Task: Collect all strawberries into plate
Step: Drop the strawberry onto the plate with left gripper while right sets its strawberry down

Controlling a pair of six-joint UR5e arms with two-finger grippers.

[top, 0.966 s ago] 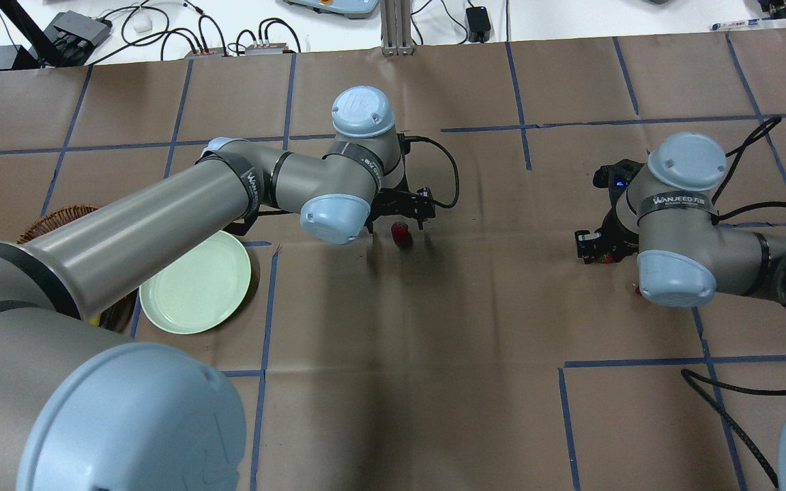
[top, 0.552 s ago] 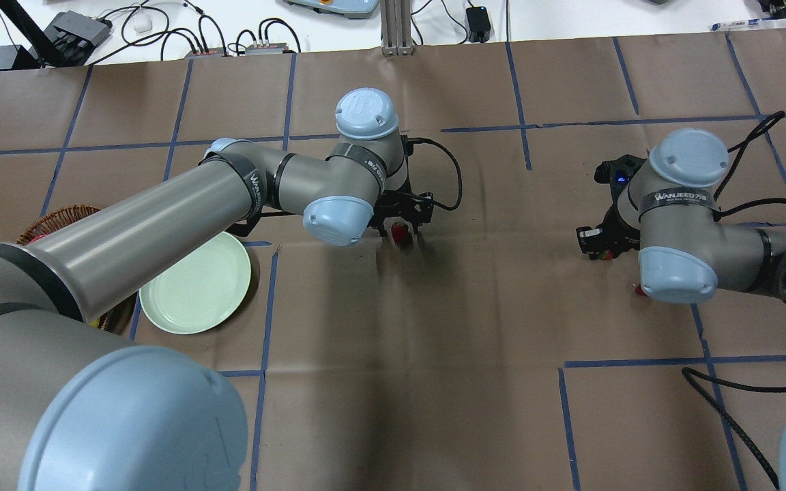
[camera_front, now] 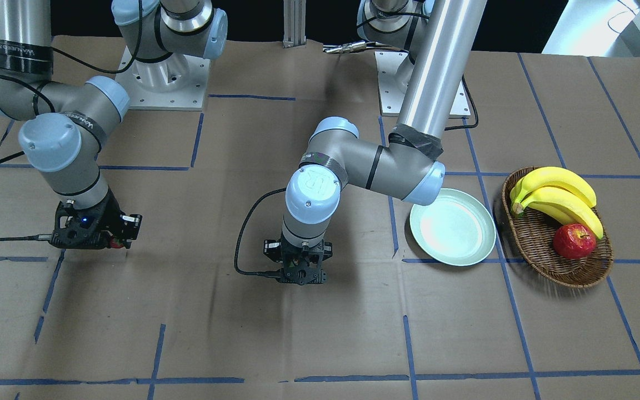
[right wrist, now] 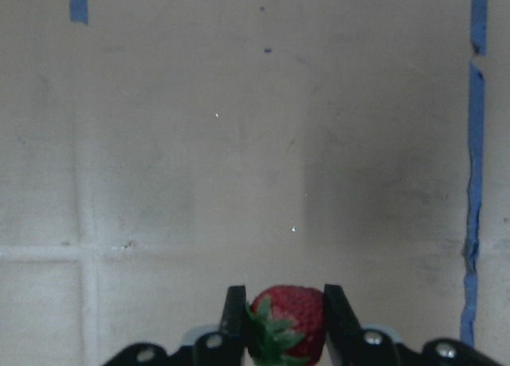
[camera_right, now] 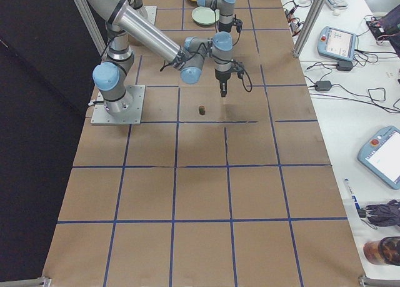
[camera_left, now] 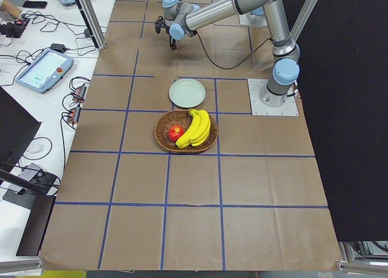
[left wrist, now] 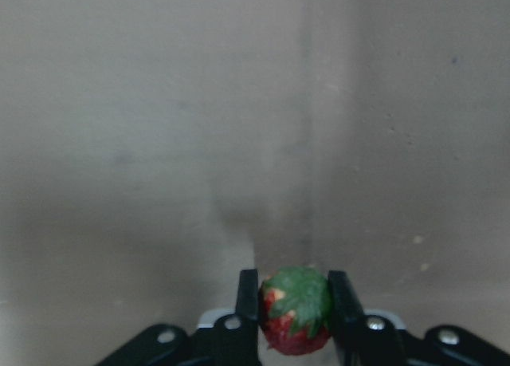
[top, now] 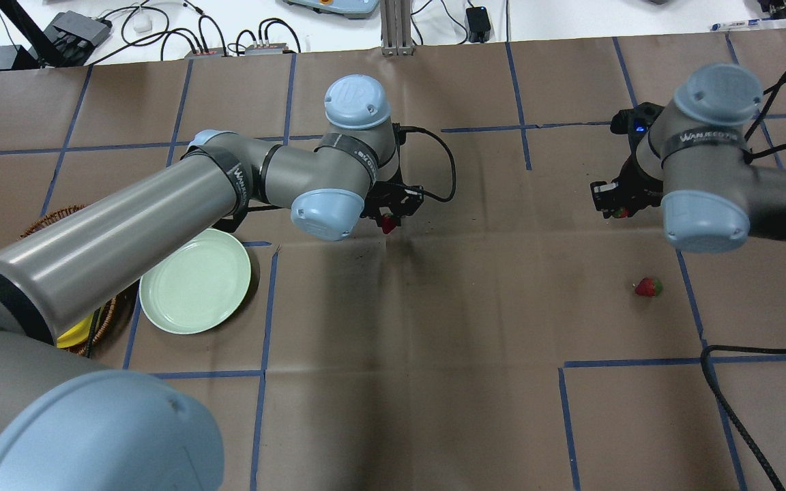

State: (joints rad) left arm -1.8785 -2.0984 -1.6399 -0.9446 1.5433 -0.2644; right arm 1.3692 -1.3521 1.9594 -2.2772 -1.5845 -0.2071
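Observation:
My left gripper (left wrist: 294, 306) is shut on a small red strawberry (left wrist: 296, 321) with a green cap, held just above the brown paper at mid-table (top: 387, 222). A second strawberry (right wrist: 287, 332) sits in my right gripper (right wrist: 279, 318), which is shut on it and raised at the far right (top: 620, 212). A third strawberry (top: 647, 287) lies loose on the paper, nearer the robot than the right gripper. The pale mint-green plate (top: 195, 290) rests empty left of the left gripper, beside the basket.
A brown wicker basket (camera_front: 558, 265) with bananas (camera_front: 559, 197) and a red apple (camera_front: 574, 241) stands just left of the plate (camera_front: 452, 233). A black cable (camera_front: 245, 244) trails from the left wrist. Blue tape lines grid the paper.
The left gripper closed on its strawberry, lifted it and shifted slightly toward the plate. The right arm rose and moved away from the robot with its strawberry, uncovering the third one.

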